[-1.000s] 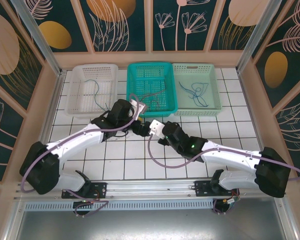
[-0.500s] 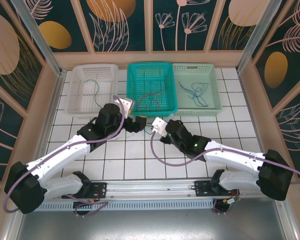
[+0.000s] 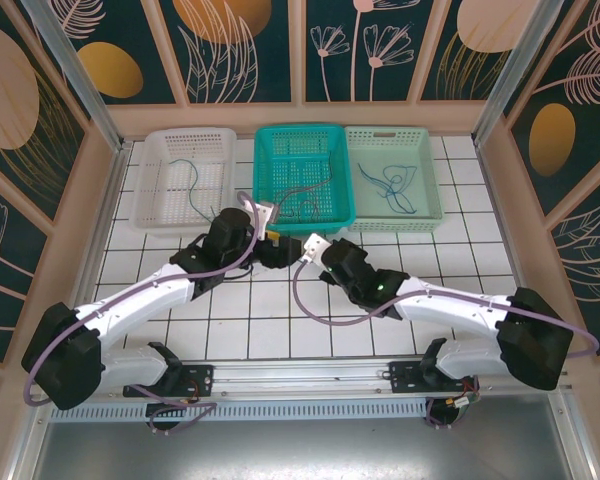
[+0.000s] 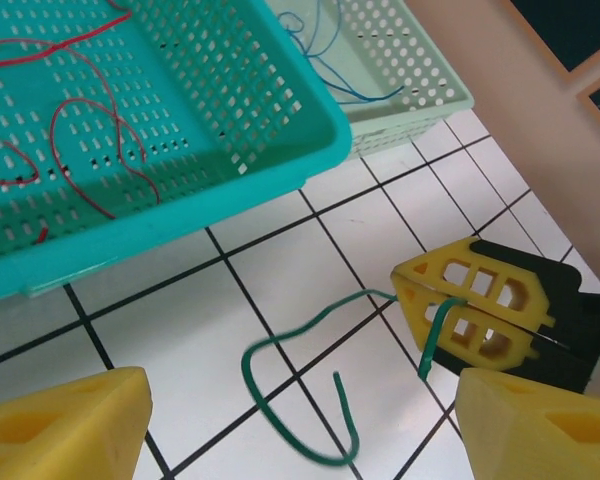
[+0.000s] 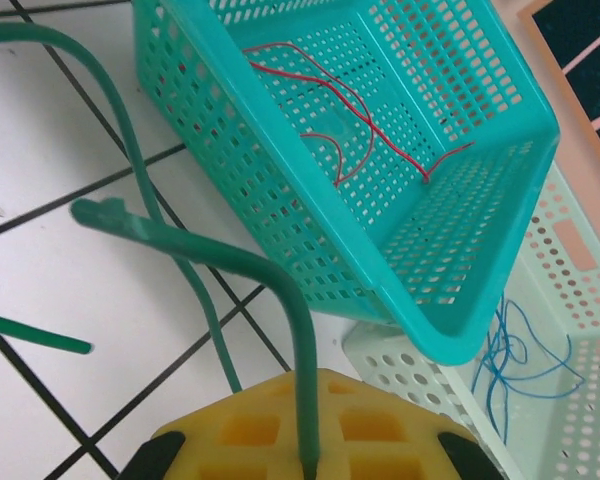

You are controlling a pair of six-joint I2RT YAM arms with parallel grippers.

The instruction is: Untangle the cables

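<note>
Right claw [image 4: 478,318] is clamped on the green cable [image 4: 280,345]; I see the wire pinched between its yellow pads. Left claw [image 4: 300,405] stands with jaws apart and grips nothing, and the cable's loop shows between its fingers. That loop sits over the white-tiled bench [image 4: 170,320], just in front of the teal basket [image 4: 280,140], which holds the red cables [image 4: 125,140]. Blue cables [image 4: 320,40] lie in the pale green basket [image 4: 425,95] beside it.

A white basket [image 3: 190,132], teal basket [image 3: 300,129] and mint basket [image 3: 392,130] line the tiled table [image 3: 250,322].
</note>
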